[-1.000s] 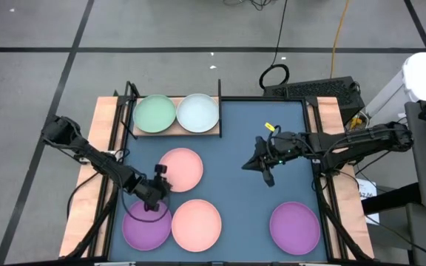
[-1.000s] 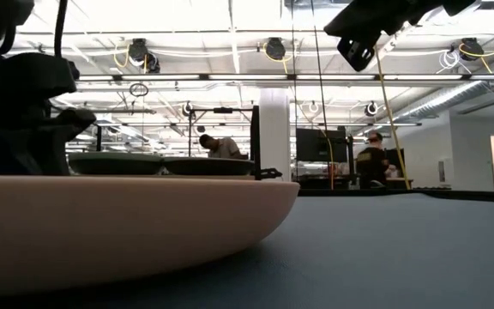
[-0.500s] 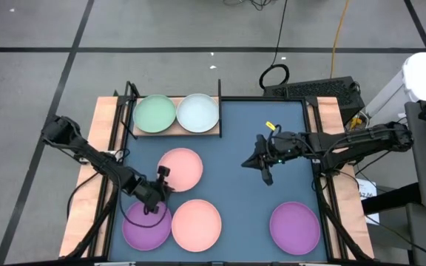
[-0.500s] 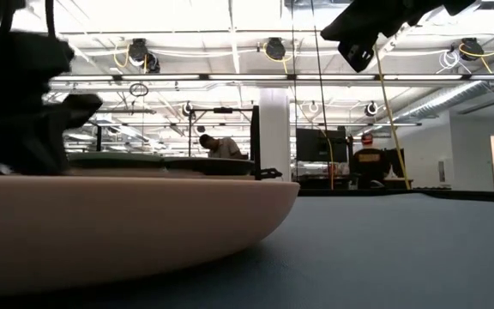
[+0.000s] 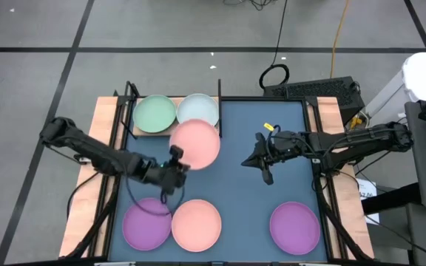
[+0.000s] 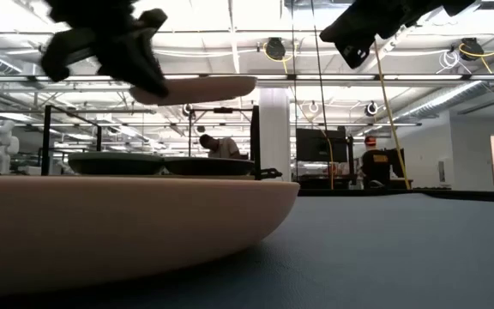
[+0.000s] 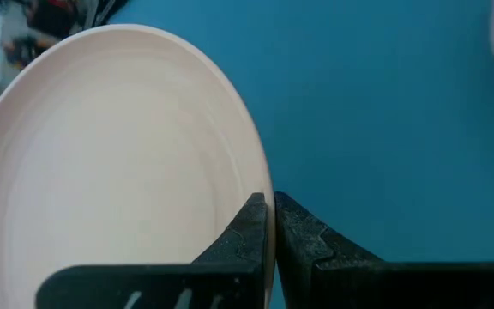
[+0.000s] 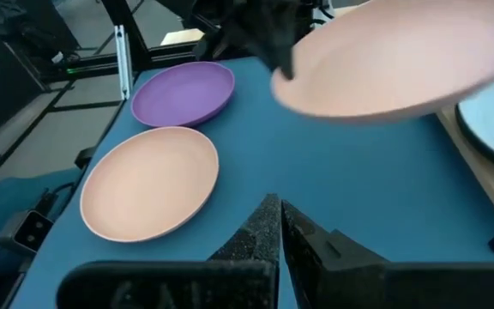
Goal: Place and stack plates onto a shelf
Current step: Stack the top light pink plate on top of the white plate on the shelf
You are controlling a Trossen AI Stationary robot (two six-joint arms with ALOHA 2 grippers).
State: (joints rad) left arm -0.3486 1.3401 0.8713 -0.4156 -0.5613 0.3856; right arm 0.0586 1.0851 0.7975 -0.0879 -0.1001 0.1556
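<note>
Whereas a moment ago it lay on the mat, one pink plate (image 5: pixel 195 142) is now airborne, clamped at its rim by the left gripper (image 5: pixel 174 164), just beside the shelf (image 5: pixel 140 131), overlapping the blue-white plate (image 5: pixel 198 108). Green plate (image 5: pixel 154 113) sits next to that. Off shelf: 2nd pink plate (image 5: pixel 196 224), 2 purple (image 5: pixel 145 224) (image 5: pixel 295 225). Right gripper (image 5: pixel 265 176): idle, pinched closed on nothing, well apart from shelf. Est.: placement stage begun, stacking next.
</note>
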